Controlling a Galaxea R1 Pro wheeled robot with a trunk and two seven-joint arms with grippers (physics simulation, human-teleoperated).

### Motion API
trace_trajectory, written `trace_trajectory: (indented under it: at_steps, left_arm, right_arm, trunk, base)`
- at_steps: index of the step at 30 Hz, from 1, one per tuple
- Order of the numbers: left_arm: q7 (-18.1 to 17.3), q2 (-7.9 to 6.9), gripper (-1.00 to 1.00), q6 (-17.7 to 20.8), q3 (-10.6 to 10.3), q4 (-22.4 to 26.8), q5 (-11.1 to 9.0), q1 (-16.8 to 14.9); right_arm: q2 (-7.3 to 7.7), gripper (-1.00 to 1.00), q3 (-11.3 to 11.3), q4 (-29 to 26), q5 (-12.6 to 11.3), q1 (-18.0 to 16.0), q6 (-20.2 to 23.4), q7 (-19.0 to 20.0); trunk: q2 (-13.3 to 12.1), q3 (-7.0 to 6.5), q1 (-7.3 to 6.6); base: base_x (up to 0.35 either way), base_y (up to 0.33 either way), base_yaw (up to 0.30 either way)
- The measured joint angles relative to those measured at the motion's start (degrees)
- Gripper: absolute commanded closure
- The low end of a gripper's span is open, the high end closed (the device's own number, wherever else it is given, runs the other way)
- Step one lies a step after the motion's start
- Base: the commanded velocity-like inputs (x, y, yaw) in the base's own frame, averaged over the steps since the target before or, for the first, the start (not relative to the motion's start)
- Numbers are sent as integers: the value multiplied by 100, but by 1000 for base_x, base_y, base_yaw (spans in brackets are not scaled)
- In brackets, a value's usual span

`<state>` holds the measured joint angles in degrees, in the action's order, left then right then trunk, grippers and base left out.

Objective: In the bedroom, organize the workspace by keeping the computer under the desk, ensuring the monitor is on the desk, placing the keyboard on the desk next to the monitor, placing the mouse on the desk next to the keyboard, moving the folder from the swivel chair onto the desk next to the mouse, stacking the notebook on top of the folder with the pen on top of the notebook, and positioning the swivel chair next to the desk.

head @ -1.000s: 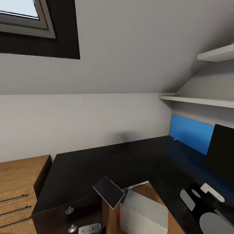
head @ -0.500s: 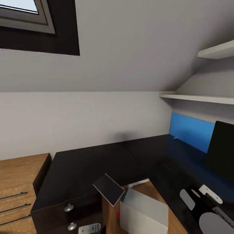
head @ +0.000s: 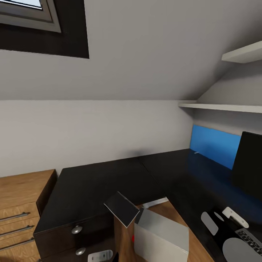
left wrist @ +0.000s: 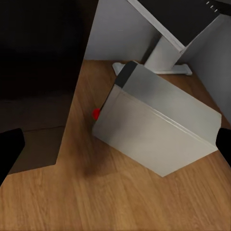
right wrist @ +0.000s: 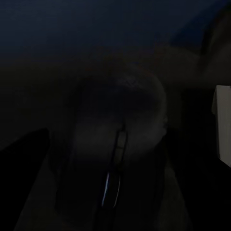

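Mouse [right wrist: 115, 159] close under right wrist on black table [head: 98, 182] — fingers' state unreadable; left fingers [left wrist: 9, 149] spread above computer [left wrist: 154, 127].

The black L-shaped desk [head: 109, 185] runs along the wall and turns toward the right. On that right stretch stands the monitor [head: 249, 169], with a corner of the keyboard [head: 250, 238] near it at the edge of sight. Below, on the wooden floor [left wrist: 120, 202], the computer [left wrist: 156, 127] sits tilted beside the desk's white leg [left wrist: 161, 55].
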<state>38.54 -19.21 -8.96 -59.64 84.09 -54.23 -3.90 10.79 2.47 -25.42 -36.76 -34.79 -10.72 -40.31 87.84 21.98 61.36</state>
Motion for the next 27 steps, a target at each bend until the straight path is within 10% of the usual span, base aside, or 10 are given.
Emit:
trace_trajectory:
  at_steps: [27]
  left_arm:
    - [0, -9, -100, 3, -9, -4, -7, -2]
  right_arm:
    - [-101, 100, -56, -27, 76, 0, -27, 335]
  trunk:
    - [0, 0, 0]
  base:
    - [0, 0, 0]
